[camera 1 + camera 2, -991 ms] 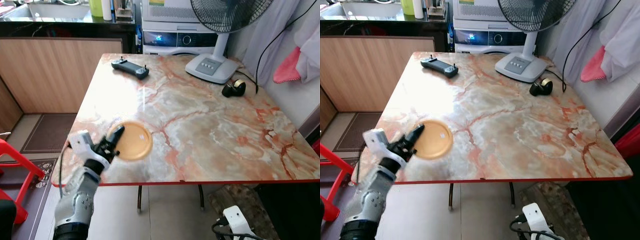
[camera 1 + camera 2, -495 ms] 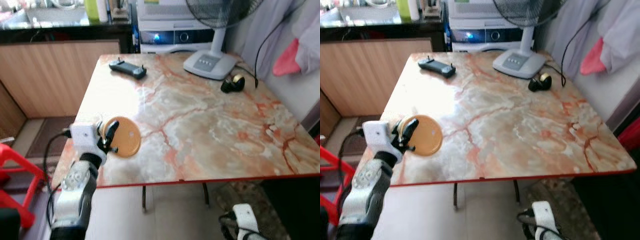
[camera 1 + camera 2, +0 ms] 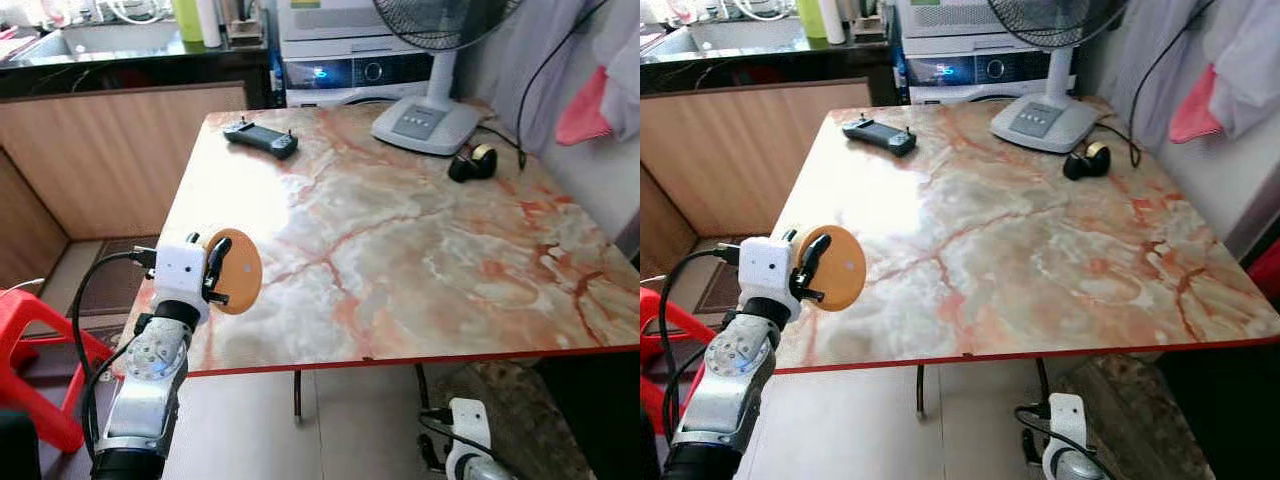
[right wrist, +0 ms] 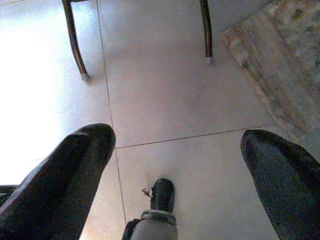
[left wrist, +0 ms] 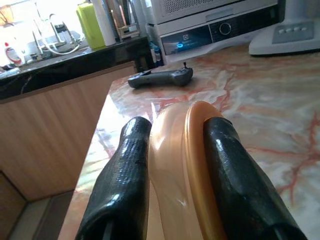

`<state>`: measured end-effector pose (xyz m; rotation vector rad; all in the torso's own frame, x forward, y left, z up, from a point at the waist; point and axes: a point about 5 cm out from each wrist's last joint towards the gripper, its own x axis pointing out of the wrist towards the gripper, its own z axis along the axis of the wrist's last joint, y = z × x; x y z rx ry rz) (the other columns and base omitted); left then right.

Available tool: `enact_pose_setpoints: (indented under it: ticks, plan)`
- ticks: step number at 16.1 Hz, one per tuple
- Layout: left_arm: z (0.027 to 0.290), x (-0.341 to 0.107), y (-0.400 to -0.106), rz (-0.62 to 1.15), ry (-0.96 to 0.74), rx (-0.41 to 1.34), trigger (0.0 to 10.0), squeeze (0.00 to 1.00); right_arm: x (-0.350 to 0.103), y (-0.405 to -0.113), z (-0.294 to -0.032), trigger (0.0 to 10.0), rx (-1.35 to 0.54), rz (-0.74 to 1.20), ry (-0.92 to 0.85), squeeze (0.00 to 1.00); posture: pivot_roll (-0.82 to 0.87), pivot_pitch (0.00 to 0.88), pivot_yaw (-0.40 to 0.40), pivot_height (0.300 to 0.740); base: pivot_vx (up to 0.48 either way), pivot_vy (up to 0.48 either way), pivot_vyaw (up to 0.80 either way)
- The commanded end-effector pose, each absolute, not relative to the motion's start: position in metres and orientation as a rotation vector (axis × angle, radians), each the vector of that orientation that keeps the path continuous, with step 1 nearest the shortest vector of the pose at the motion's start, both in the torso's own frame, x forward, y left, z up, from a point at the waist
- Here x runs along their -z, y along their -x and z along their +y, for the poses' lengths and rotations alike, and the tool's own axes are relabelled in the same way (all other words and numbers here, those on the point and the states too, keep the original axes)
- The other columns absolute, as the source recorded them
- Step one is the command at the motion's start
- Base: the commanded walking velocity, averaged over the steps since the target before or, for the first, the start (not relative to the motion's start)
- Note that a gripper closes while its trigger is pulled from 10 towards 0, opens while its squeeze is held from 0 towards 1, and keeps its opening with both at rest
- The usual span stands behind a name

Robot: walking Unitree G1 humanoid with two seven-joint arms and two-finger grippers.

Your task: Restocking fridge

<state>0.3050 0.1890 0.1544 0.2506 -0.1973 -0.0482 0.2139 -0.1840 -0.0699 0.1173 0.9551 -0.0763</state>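
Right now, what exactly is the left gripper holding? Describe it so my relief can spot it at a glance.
Start at the marble-patterned table and go to its near left corner, where the left gripper is raised. Pinched on edge between its two black fingers is a round, translucent tub with an orange lid. It is the sole round orange thing here; the game controller and tape dispenser at the far side are dark.
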Motion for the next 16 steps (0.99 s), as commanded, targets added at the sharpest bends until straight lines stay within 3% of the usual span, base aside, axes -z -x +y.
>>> enact_pose_setpoints:
  ticks: [1, 6, 10, 16]
  plan:
    - [0.185, -0.165, -0.304, -0.257, -0.266, 0.057, 10.0, 0.00, 0.067, -0.219, -0.182, 10.0, 0.082, 0.946, -0.132, 0.00, 0.07, 0.000, 0.021, 0.740, 0.000, 0.000, 0.00]
    - [0.156, -0.174, -0.317, -0.295, -0.248, 0.156, 10.0, 0.00, 0.059, -0.230, -0.196, 10.0, 0.214, 0.883, -0.205, 0.00, 0.05, 0.000, 0.063, 0.740, 0.000, 0.000, 0.00]
    - [0.153, -0.177, -0.325, -0.309, -0.236, 0.169, 10.0, 0.00, 0.049, -0.244, -0.201, 10.0, 0.213, 0.828, -0.235, 0.00, 0.01, 0.000, 0.044, 0.740, 0.000, 0.000, 0.00]
    - [0.145, -0.181, -0.328, -0.341, -0.176, 0.192, 10.0, 0.00, 0.043, -0.251, -0.204, 10.0, 0.015, 0.880, 0.045, 0.00, 0.05, 0.000, 0.035, 0.740, 0.000, 0.000, 0.00]
